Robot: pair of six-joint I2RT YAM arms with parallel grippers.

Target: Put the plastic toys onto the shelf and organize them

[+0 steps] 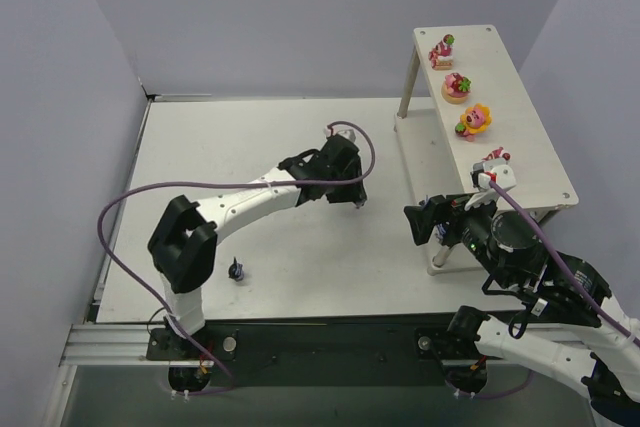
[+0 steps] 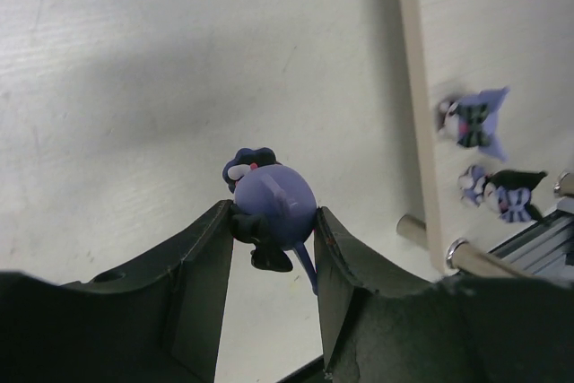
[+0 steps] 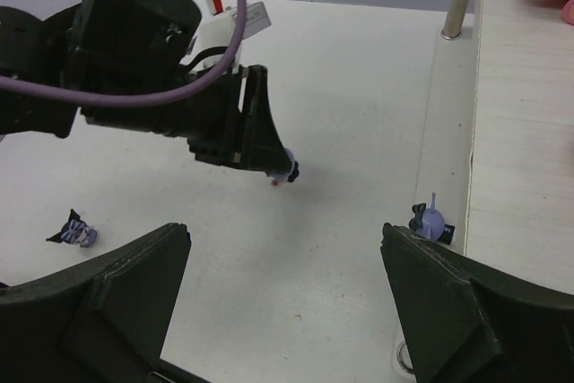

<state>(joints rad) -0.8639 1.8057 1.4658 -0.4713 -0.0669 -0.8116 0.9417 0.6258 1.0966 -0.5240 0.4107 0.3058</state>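
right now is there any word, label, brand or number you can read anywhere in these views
No text can be read in any view.
The white tag by the left arm's cable: blank or too blurred to tell.
The shelf: no writing visible.

The left claw (image 2: 273, 220) pinches a round blue-purple figurine (image 2: 272, 202) between its two dark fingers (image 2: 202, 262), above the white tabletop (image 2: 134, 87). At right is a pale board of the shelf (image 2: 511, 15). On it sit a winged purple figurine (image 2: 473, 120) and, just beside it, a second dark figurine (image 2: 504, 191).
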